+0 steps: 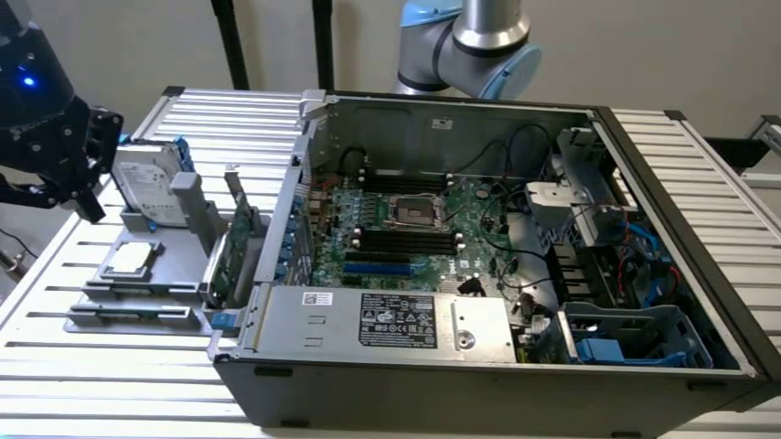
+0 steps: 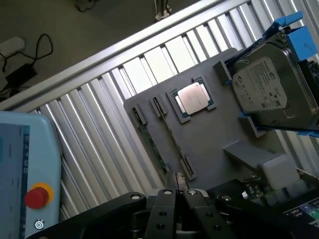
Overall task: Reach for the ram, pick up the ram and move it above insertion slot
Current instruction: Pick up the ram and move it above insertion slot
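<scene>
The ram (image 2: 151, 143) is a thin green stick lying on edge in a slot of the grey holder tray (image 2: 209, 144); in the exterior view the ram (image 1: 128, 312) lies along the tray's near end. My gripper (image 1: 61, 194) hangs above and beyond the tray (image 1: 171, 274) at the exterior view's left, apart from the ram. In the wrist view the gripper (image 2: 178, 191) has its black fingers (image 2: 166, 199) drawn together with nothing between them. The black insertion slots (image 1: 403, 242) run across the motherboard inside the open computer case (image 1: 488, 366), beside the processor socket.
On the tray also sit a silver hard drive in a blue frame (image 2: 266, 82), a loose processor chip (image 2: 193, 98) and an upright green expansion card (image 1: 238, 242). A teach pendant with a red button (image 2: 37, 195) lies on the slatted table (image 2: 94, 124). Cables crowd the case's right side.
</scene>
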`<state>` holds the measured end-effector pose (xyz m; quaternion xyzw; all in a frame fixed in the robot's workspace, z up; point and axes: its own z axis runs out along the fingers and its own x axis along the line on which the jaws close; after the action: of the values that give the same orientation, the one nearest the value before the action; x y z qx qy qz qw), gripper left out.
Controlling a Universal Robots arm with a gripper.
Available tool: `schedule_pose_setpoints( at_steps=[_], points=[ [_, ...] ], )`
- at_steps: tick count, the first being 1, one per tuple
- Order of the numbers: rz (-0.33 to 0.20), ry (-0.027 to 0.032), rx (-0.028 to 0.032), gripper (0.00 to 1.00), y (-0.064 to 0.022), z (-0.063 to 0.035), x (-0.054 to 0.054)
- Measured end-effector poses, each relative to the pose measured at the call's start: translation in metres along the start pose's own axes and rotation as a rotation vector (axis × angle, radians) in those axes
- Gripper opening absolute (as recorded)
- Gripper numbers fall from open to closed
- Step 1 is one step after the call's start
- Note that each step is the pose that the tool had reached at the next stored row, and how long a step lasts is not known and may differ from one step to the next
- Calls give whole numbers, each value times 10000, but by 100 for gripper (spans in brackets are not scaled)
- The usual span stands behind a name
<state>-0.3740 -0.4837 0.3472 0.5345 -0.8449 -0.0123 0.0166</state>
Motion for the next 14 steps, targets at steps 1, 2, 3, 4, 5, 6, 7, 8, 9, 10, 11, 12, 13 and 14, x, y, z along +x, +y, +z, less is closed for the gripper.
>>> schedule_pose_setpoints(
  at_steps=[1, 2, 3, 4, 5, 6, 7, 8, 9, 10, 11, 12, 13, 14],
  points=[
    [-178, 7, 2, 11, 0, 0, 0],
    [-359, 14, 6, 11, 0, 1, 0],
    [-538, 21, 9, 11, 0, 2, 0],
    [-734, 30, 11, 11, 1, 2, 0],
    [-909, 36, 14, 11, 0, 3, 0],
    [-1093, 44, 16, 11, 1, 3, 0],
    [-1273, 51, 19, 11, 1, 4, 1],
    [-1444, 59, 20, 11, 2, 5, 1],
    [-1613, 66, 23, 11, 3, 6, 1],
    [-1775, 71, 26, 11, 4, 8, 2],
    [-1952, 77, 29, 11, 5, 9, 2],
    [-2115, 84, 31, 11, 6, 10, 3],
    [-2282, 91, 34, 11, 6, 11, 3],
    [-2454, 97, 37, 11, 7, 12, 3]
  ],
)
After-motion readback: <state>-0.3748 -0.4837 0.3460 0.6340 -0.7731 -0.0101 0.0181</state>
